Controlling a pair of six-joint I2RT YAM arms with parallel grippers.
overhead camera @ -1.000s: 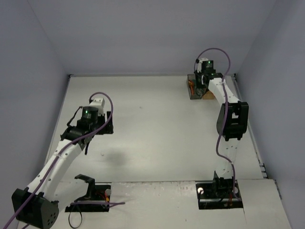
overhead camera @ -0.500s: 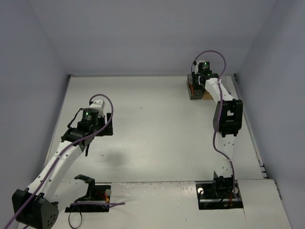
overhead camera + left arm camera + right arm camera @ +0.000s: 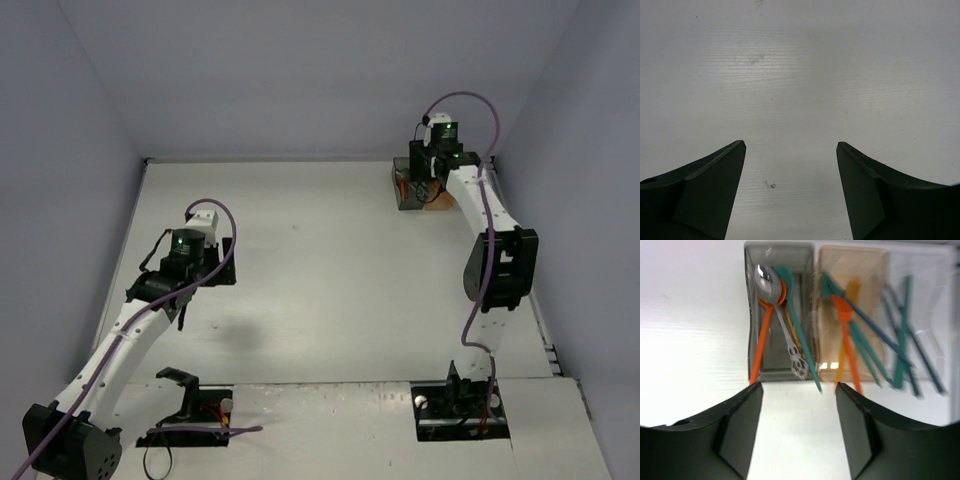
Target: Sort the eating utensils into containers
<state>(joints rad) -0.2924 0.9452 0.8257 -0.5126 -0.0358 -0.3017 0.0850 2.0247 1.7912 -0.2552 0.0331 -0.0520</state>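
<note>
I read the white bench [image 3: 330, 280] with the left fingers [image 3: 715, 185] spread and empty over bare surface at mid-left, the right fingers [image 3: 730, 425] spread and empty just short of the three adjoining containers [image 3: 751, 340] at upper right, which hold the eating utensils [image 3: 771, 285].

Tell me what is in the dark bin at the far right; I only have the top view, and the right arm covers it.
Observer: The right wrist view shows spoons in the dark grey bin: a silver spoon, an orange spoon and a teal spoon.
Operator: And the clear bin at the other end of the row?
Observer: The clear bin holds chopsticks, teal and blue-grey, lying lengthwise.
Operator: Is the right gripper carrying anything?
Observer: No. The right gripper is open above the near edge of the bins, with nothing in it.
</note>
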